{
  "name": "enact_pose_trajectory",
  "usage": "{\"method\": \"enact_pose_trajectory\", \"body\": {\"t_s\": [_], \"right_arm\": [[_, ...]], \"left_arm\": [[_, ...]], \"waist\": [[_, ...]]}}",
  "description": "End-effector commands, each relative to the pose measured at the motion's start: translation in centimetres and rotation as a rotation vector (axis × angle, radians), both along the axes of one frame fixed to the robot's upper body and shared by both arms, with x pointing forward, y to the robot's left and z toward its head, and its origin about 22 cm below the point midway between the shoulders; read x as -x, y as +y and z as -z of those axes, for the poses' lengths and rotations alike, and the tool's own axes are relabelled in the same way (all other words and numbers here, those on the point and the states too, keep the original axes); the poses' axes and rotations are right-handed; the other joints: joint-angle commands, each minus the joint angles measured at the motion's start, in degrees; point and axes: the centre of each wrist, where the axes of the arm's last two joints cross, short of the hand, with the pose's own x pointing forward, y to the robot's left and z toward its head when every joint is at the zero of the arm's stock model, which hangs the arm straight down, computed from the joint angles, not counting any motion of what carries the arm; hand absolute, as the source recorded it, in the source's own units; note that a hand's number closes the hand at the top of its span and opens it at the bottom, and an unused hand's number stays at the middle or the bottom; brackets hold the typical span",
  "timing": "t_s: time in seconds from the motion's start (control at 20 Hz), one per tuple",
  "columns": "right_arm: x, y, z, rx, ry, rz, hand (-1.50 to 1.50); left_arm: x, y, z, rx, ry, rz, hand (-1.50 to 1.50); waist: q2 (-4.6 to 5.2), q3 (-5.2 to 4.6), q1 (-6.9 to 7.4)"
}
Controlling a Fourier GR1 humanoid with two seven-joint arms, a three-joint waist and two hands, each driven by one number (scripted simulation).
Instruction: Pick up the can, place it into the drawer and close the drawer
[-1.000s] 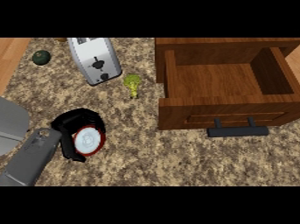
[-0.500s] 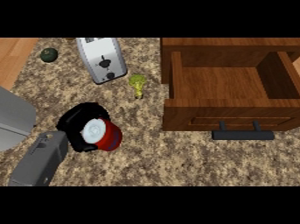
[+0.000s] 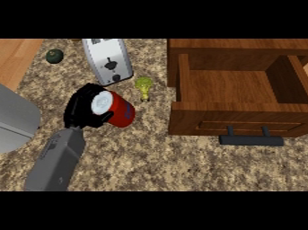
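A red can (image 3: 118,110) with a white top lies tilted in my left hand (image 3: 81,108), whose black fingers curl round its top end. The grey forearm comes in from the lower left. Hand and can hang over the speckled counter, left of the open wooden drawer (image 3: 239,108). The drawer's inside shows bare wood, and a black handle (image 3: 251,140) sits on its front. A gap of counter separates the can from the drawer's left wall. My right hand shows nowhere.
A silver toaster (image 3: 107,60) lies just beyond the hand. A small yellow-green item (image 3: 143,85) stands between can and drawer. A dark green round object (image 3: 55,55) sits far left. A grey appliance (image 3: 4,114) fills the left edge.
My left hand has carried the can up and to the right, closer to the drawer. The can now shows more of its red side.
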Motion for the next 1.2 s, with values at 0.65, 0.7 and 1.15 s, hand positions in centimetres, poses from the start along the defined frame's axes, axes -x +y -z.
{"method": "enact_pose_trajectory", "body": {"t_s": [0.65, 0.7, 1.15], "right_arm": [[-0.9, 0.8, -0.5, -0.01, -0.016, -0.021, -1.5], [0.3, -0.4, -0.2, -0.007, -0.012, -0.011, -1.5], [-1.2, 0.1, 0.6, -0.022, -0.01, -0.022, -1.5]], "left_arm": [[-0.4, -8.4, -17.1, -0.093, -0.095, -0.08, 1.5], [-1.0, -8.1, -17.8, -0.096, -0.115, -0.082, 1.5], [-1.9, -13.9, -21.6, -0.135, -0.116, -0.04, 1.5]], "waist": [[0.61, -0.09, -1.39], [0.6, -0.08, -1.73], [0.72, -0.09, -1.82]]}}
